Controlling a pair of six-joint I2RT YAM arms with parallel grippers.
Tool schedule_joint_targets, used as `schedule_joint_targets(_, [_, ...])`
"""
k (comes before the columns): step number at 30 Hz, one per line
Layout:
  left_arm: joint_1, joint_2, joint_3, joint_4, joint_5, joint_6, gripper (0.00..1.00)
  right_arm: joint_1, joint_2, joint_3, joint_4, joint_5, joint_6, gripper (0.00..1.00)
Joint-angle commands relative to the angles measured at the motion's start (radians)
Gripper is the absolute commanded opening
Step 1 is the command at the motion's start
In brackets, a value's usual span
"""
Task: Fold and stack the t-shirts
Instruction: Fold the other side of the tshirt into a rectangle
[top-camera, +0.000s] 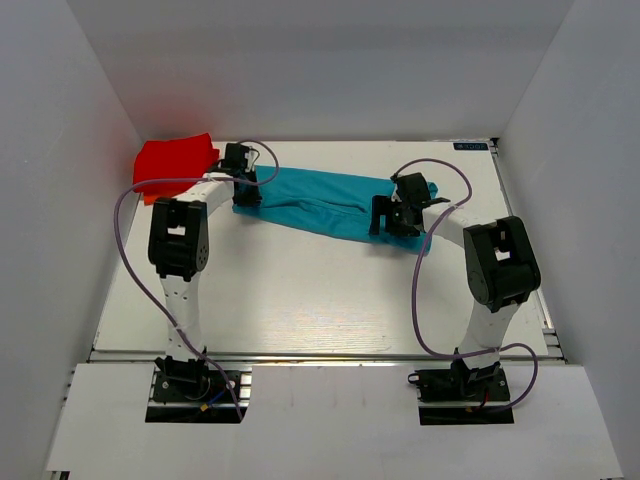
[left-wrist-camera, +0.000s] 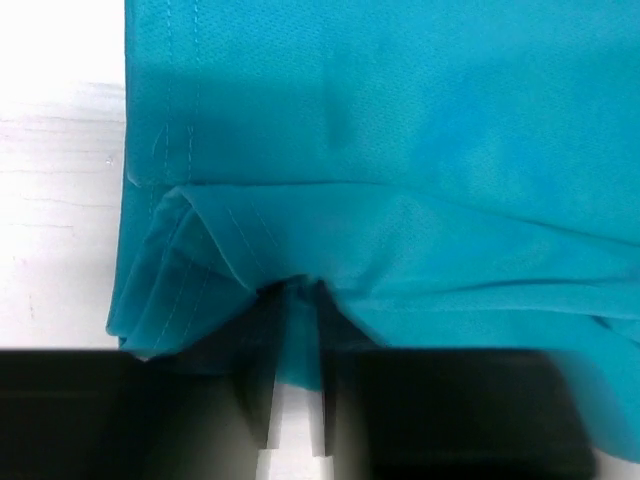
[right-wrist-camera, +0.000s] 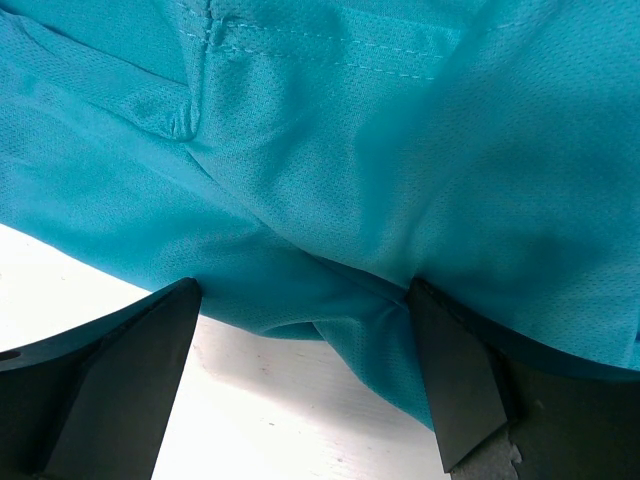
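On the table, left tool pinches the teal t-shirt; right tool spread around it.

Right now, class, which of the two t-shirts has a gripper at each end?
The teal t-shirt, spread between the left gripper and right gripper; the red t-shirt lies folded far left.

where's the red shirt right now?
Top view: the red shirt lies folded in the far-left corner of the table, just left of the left pincer and the teal shirt.
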Motion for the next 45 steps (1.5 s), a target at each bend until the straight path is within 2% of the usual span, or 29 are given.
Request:
schedule_joint_targets(1, [0.0, 0.013, 0.082, 0.001, -0.019, 0.011, 0.19, -0.011, 0.03, 0.014, -0.031, 0.021, -0.016, 0.9])
schedule_joint_targets(3, [0.0, 0.038, 0.105, -0.014, -0.029, 0.011, 0.0, -0.011, 0.03, 0.012, -0.029, 0.022, -0.019, 0.9])
schedule_joint_targets(11, [0.0, -0.024, 0.094, 0.053, 0.051, 0.011, 0.0, -0.012, 0.033, 0.006, -0.033, 0.03, -0.021, 0.9])
schedule_joint_targets(14, [0.0, 0.022, 0.175, 0.032, 0.065, 0.011, 0.0, -0.012, 0.034, 0.011, -0.036, 0.03, -0.027, 0.9])
schedule_joint_targets(17, [0.0, 0.125, 0.362, -0.051, 0.065, -0.009, 0.0, -0.011, 0.037, 0.011, -0.04, 0.03, -0.036, 0.9])
schedule_joint_targets(22, [0.009, 0.219, 0.481, -0.076, 0.065, -0.052, 0.0, -0.009, 0.054, 0.035, -0.056, 0.031, -0.047, 0.9])
schedule_joint_targets(25, [0.018, 0.254, 0.545, -0.076, 0.053, -0.095, 0.31, -0.009, 0.053, 0.046, -0.063, 0.03, -0.051, 0.9])
schedule_joint_targets(26, [0.018, 0.265, 0.555, -0.076, 0.053, -0.11, 0.49, -0.009, 0.048, 0.045, -0.065, 0.03, -0.051, 0.9])
schedule_joint_targets(27, [0.018, 0.265, 0.568, -0.076, 0.038, -0.119, 0.94, -0.009, 0.05, 0.045, -0.065, 0.03, -0.054, 0.9])
schedule_joint_targets(30, [0.027, 0.238, 0.556, -0.067, 0.037, -0.129, 1.0, -0.011, 0.036, 0.045, -0.068, 0.064, -0.054, 0.9])
schedule_joint_targets(35, [0.027, 0.155, 0.458, 0.009, 0.065, -0.119, 1.0, -0.009, 0.022, 0.04, -0.063, 0.054, -0.053, 0.9])
schedule_joint_targets(40, [0.027, 0.134, 0.438, 0.009, 0.085, -0.087, 1.0, -0.009, 0.016, 0.029, -0.06, 0.045, -0.051, 0.9])
schedule_joint_targets(45, [0.027, 0.193, 0.472, 0.019, 0.12, -0.096, 0.92, -0.008, 0.007, 0.02, -0.057, 0.058, -0.053, 0.9])
